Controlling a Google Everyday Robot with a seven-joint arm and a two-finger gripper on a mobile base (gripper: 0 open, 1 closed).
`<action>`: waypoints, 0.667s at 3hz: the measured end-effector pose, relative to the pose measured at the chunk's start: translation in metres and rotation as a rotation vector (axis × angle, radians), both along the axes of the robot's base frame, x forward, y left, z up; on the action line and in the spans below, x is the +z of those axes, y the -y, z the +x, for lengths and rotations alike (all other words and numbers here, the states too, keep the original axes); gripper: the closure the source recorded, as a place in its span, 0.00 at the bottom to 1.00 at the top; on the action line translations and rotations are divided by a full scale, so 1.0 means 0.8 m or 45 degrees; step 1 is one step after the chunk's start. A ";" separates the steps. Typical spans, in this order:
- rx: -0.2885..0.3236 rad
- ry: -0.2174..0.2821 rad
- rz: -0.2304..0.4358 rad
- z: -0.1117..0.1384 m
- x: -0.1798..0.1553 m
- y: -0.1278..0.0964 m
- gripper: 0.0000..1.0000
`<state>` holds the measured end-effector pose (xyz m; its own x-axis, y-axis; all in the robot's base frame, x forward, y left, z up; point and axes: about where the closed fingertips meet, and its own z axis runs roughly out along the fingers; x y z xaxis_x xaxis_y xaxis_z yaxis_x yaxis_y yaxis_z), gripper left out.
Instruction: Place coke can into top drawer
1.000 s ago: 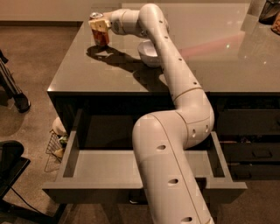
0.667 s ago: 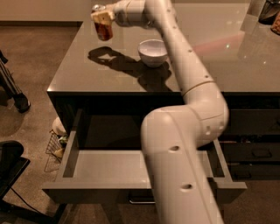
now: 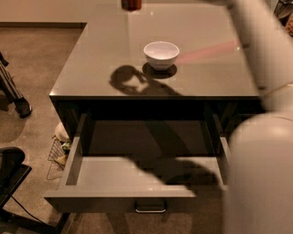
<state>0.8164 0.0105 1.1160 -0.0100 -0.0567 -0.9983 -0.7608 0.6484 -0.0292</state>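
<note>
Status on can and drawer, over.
Gripper out of view past top edge. Coke can at top edge, above table. Top drawer open. White bowl on table.

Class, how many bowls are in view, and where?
1. The white bowl stands on the tabletop, behind the open top drawer. The arm could hide others at right. The gripper is out of view above the coke can.
</note>
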 end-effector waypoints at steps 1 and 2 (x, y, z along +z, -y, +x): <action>0.008 0.040 0.114 -0.110 0.056 0.042 1.00; 0.165 -0.075 0.094 -0.168 -0.034 0.029 1.00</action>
<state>0.6819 -0.0127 1.0890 -0.0662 0.0125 -0.9977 -0.8370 0.5437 0.0623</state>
